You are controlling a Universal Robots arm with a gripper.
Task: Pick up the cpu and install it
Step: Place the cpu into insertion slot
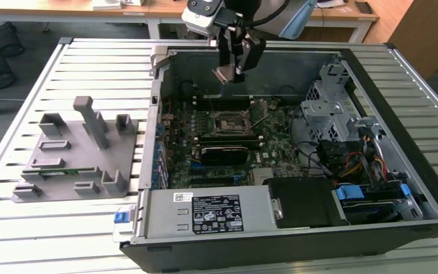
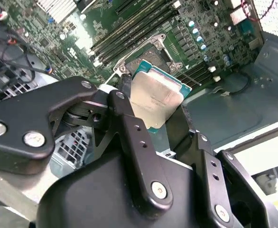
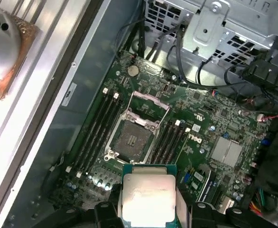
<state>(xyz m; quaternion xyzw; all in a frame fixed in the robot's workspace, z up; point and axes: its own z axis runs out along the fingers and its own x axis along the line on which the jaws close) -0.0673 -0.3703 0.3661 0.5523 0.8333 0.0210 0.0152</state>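
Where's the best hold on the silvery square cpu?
Two opposite edges, approached from the metal-plate side, as the gripper clamps the silvery square cpu now: its rim gives parallel faces, and the underside is free to meet the metal-framed socket.

Open computer case (image 1: pixel 432 188) sits on the bench (image 1: pixel 89 57). Parts fixture (image 1: pixel 74 154) lies on the bench just beside the case, at the exterior view's left. Motherboard (image 1: pixel 227 134) lies in the case, with the socket (image 1: pixel 224 121) near its middle and the drive cage (image 1: pixel 329 108) toward the exterior view's right. End effector (image 1: pixel 232 73), clamped on the cpu (image 1: pixel 223 75), hangs above the board, apart from the socket.
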